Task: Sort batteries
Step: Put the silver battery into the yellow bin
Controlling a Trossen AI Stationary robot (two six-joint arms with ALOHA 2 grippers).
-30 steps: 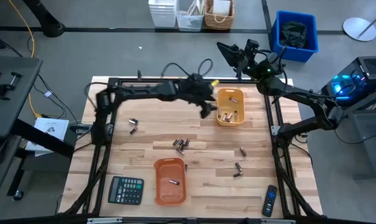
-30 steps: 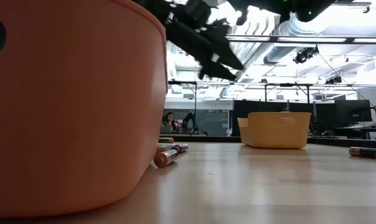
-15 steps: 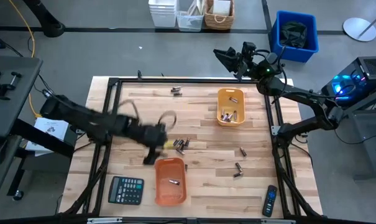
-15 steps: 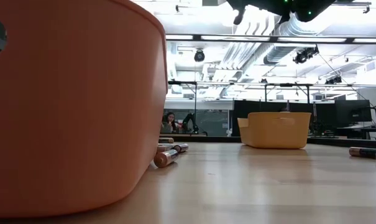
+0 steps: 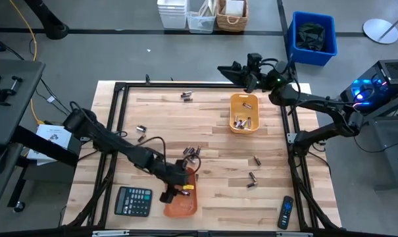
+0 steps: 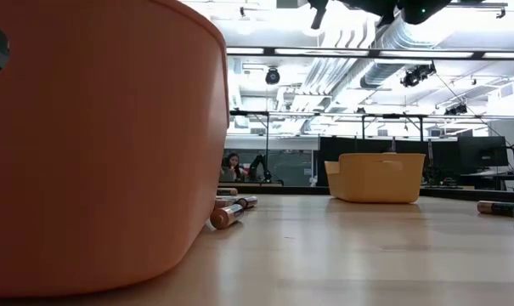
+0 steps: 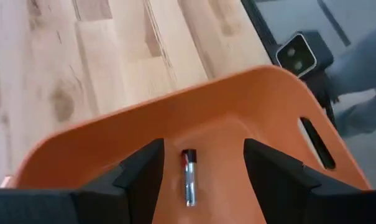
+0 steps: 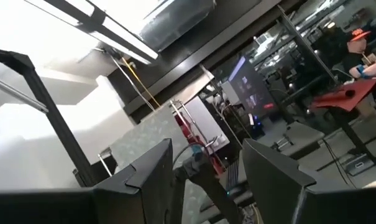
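Since a second ago the left arm has swung from the far side of the table, beside the yellow bin, down to the near orange plastic tray (image 5: 180, 197) — its left gripper (image 5: 174, 191) now hangs over that tray's middle, fingers spread wide with nothing between them. Through the left wrist view those dark fingers (image 7: 141, 177) frame one small silvery cylindrical battery with a red band (image 7: 189, 177) lying on the tray floor, apart from both fingertips.

Going left to right across the pale wooden slatted table (image 5: 218, 148): a black calculator (image 5: 133, 201) sits near the front edge just left of the orange tray; two small cells (image 5: 141, 133) lie toward the left side; a little cluster of batteries (image 5: 191, 154) lies just beyond the tray's far end; another small pair (image 5: 186, 97) lies near the far edge. Further right the yellow-orange plastic bin (image 5: 244, 112) holds several cells, and three loose batteries (image 5: 254, 170) lie on the wood nearer the front. A black remote control (image 5: 286, 212) rests at the front right corner.

The right gripper (image 5: 228, 69) waits above the far edge, left of the yellow bin's far end — its fingers stand wide apart and hold nothing, pointing out into the room.
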